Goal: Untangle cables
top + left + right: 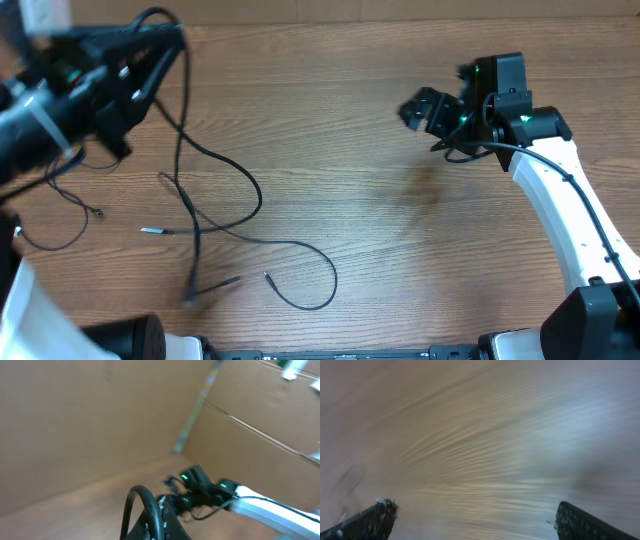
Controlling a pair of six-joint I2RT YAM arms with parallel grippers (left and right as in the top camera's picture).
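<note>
Left gripper (160, 42) raised over worktop's (400, 250) far left corner, blurred; jaws closed on a strand of the cables (196, 232). Remaining cables trail loose across worktop's left half, plug ends toward the near edge. Right gripper (432, 122) near far right, jaws spread wide, holding nothing.

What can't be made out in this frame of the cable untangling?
- Overhead: motion blur smears the left gripper, hiding where it pinches the cables.
- Overhead: the plug ends are too small to identify.
- Left wrist: the cable loop is cut off by the bottom edge.
- Right wrist: the table is blurred; only the fingertips of the open right gripper show.
</note>
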